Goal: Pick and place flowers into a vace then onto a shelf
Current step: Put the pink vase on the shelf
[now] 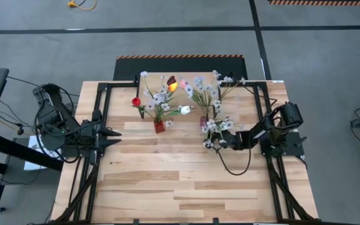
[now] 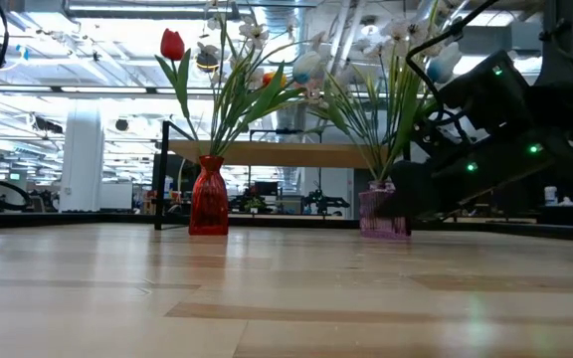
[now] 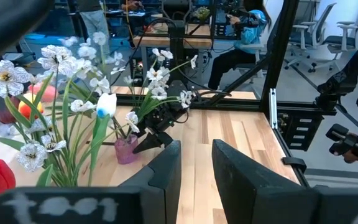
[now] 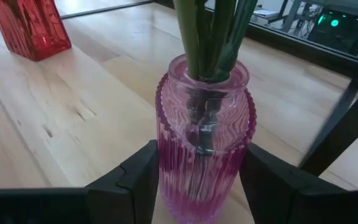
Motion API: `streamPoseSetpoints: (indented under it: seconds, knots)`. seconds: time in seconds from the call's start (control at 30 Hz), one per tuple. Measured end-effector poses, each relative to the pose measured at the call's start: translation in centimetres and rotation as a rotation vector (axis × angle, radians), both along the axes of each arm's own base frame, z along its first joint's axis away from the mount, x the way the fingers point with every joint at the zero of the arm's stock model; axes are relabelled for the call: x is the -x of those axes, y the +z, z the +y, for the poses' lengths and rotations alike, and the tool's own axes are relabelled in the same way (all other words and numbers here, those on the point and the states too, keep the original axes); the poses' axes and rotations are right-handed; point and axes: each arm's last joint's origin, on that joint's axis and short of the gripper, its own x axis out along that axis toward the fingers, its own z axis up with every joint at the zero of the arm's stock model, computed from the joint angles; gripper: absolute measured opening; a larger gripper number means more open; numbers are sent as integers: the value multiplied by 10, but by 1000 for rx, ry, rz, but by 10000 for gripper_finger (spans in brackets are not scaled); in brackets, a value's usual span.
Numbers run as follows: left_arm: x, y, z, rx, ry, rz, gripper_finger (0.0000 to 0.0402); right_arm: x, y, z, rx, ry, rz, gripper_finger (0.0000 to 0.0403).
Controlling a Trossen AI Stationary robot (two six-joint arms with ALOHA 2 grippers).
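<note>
The right gripper [image 4: 201, 180] has its fingers apart on either side of the upright pink vase [image 4: 204, 137] of flowers [image 1: 208, 94] just in front of the shelf [image 2: 267, 154], while the left gripper [image 1: 108, 139], its fingers slightly apart, waits well away.

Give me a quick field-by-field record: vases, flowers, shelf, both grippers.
pink vase: upright on the table, green stems inside
red vase: upright on the table, holds flowers including a red tulip
shelf: behind both vases, top not visible from the low view
right gripper: fingers on either side of the pink vase, grip not confirmed
left gripper: waiting at the table's left side, holding nothing
</note>
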Motion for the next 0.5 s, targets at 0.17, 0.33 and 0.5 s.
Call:
streamPoseSetpoints:
  seconds: [0.17,0.33,0.5]
  knots:
    - [0,0,0,4,0,0,80,0,0,0,1,-2,-1,192]
    - [0,0,0,5,0,0,80,0,1,1,0,3,-8,200]
    - [0,0,0,6,1,0,80,-2,3,6,-4,21,-42,181]
